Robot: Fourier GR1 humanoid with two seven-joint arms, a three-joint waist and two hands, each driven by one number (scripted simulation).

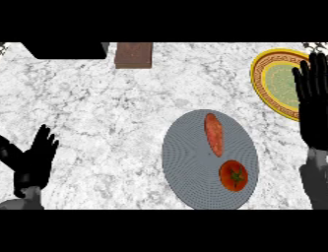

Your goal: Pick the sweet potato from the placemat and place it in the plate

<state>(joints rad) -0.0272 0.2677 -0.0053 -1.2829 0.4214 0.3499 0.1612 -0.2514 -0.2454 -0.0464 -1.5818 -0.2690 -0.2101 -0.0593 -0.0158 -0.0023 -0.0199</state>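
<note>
One sweet potato [214, 134] lies on the grey round placemat [188, 167], in its upper half, long axis running roughly away from the robot, ends tapered. Not held by anything. Judged: firm, stiff, moderately light, dull skin that should not slip much; unlikely to bruise from a grasp. Best hold looks to be across the thick middle, fingers on one long side and thumb on the other; the narrow tips would let it pivot.

Nearer the robot on the same placemat sits a tomato [233, 175], just beside the sweet potato's near tip but seemingly not touching. Softer thing; a grasp coming down should stay clear of it.

Plate [262, 82], yellow rim with green centre, lies beyond and to the right of the placemat, well apart from it on the marbled surface [93, 108].

Right robot hand [320, 110] hangs to the right of the placemat, fingers straight and spread, holding nothing, partly covering the plate's right side. Left robot hand [30, 158] rests far left of the placemat, open, fingers up.

Brown block [134, 54] and a dark object [64, 49] sit beyond the placemat at the far edge.
</note>
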